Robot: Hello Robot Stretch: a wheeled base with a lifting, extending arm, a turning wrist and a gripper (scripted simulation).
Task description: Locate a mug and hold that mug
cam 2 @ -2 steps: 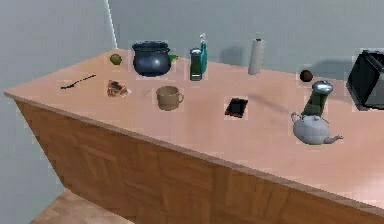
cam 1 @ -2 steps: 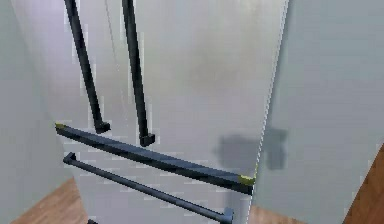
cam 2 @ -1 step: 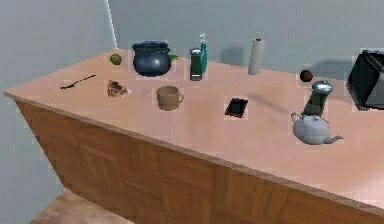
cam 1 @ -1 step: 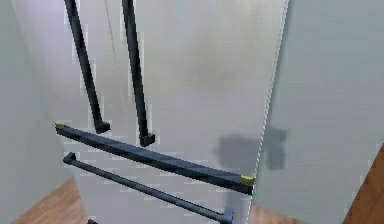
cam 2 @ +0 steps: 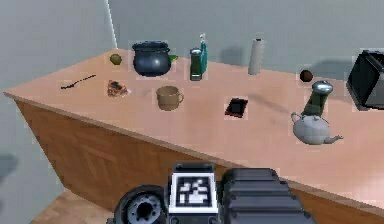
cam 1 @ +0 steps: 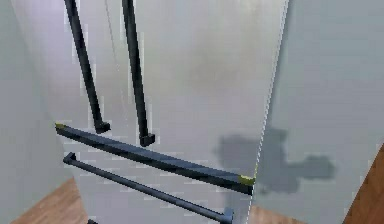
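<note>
Rounded tan mug (cam 2: 169, 97) on smooth wooden counter (cam 2: 270, 125) — dark pincer (cam 2: 143, 208) below, state untellable.

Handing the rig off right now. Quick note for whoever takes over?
End effector: low at the arm side view's bottom edge, far end not made out; cannot tell if it holds anything.
Mug: tan, upright on the wooden counter, near the dark pot.
Done: mug located.
Left: reach out, grasp it, lift it clear.

No text seems readable on anything here.
</note>
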